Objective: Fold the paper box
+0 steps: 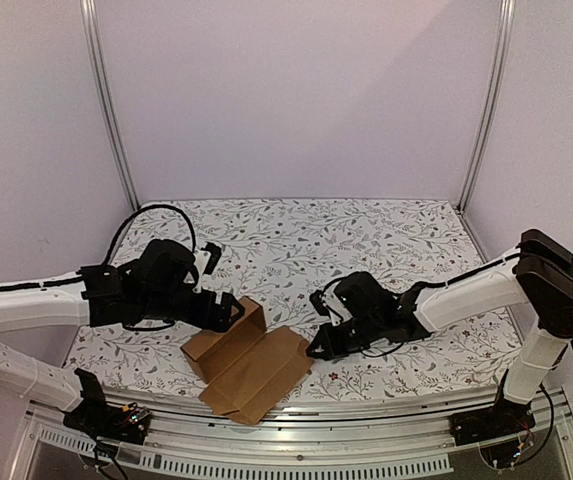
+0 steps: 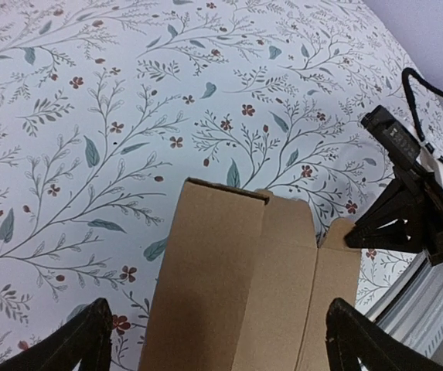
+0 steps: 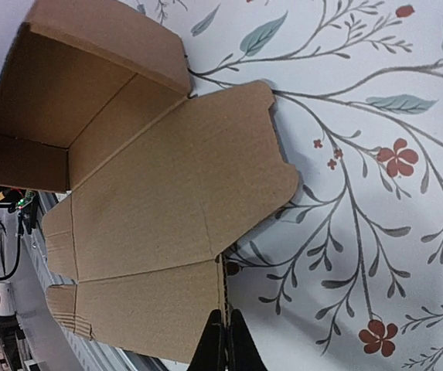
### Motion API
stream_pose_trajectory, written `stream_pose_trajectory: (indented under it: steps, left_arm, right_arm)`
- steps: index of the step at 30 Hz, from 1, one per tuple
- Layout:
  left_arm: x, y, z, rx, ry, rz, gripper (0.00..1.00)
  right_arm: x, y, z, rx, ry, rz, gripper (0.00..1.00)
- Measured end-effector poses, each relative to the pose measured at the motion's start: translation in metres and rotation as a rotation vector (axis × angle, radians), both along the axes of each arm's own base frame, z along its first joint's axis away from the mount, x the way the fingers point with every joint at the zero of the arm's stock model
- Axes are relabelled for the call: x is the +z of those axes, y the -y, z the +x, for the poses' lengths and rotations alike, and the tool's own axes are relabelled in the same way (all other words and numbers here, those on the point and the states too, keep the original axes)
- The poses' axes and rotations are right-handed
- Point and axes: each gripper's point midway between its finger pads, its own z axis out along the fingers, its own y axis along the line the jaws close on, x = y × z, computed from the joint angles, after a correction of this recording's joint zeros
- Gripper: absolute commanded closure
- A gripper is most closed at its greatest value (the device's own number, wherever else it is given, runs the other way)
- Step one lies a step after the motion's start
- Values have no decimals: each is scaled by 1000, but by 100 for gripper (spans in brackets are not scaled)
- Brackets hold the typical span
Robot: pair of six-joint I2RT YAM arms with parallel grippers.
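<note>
The left arm (image 1: 26, 310) and the right arm (image 1: 466, 290) have smooth white tube-shaped shells joined by boxy black joints, and the right one carries a big black block (image 1: 551, 275) at its elbow. A black cable (image 1: 151, 212) makes a loop over the left arm, and small coloured wires (image 1: 131, 412) show at its black base (image 1: 101, 410). The left gripper (image 1: 234, 310) and the right gripper (image 1: 316, 350) are black, with fingers (image 2: 74, 344) that narrow to wedge tips.

One paper box (image 1: 251, 370), one floral tablecloth (image 1: 366, 230) and two pincers: left pincer (image 1: 228, 310), right pincer (image 1: 317, 350)
</note>
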Motion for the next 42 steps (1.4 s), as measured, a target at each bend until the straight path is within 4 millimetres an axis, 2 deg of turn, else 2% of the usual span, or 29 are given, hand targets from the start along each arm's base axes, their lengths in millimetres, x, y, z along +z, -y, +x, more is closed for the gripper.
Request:
stream_pose_trajectory:
  steps: [3,12,23,28,33,37,42]
  left_arm:
    - [5,-4,1,8,17,7,6]
    - [37,-19,4,36,113,1,6]
    - [84,-43,5,81,259,-25,6]
    - [92,-49,4,93,289,-29,6]
    - [96,-52,3,95,299,-37,6]
    - [98,-53,2,95,302,-41,6]
    - [102,-55,1,97,310,-53,6]
  right_arm:
    - [18,-3,3,30,32,-11,100]
    - [101,-2,19,137,239,-72,100]
    - [165,32,32,273,546,-307,100]
    - [207,45,30,367,750,-418,100]
    - [244,57,38,433,908,-526,100]
    - [259,69,41,503,1016,-637,100]
    - [276,76,32,657,1120,-762,100]
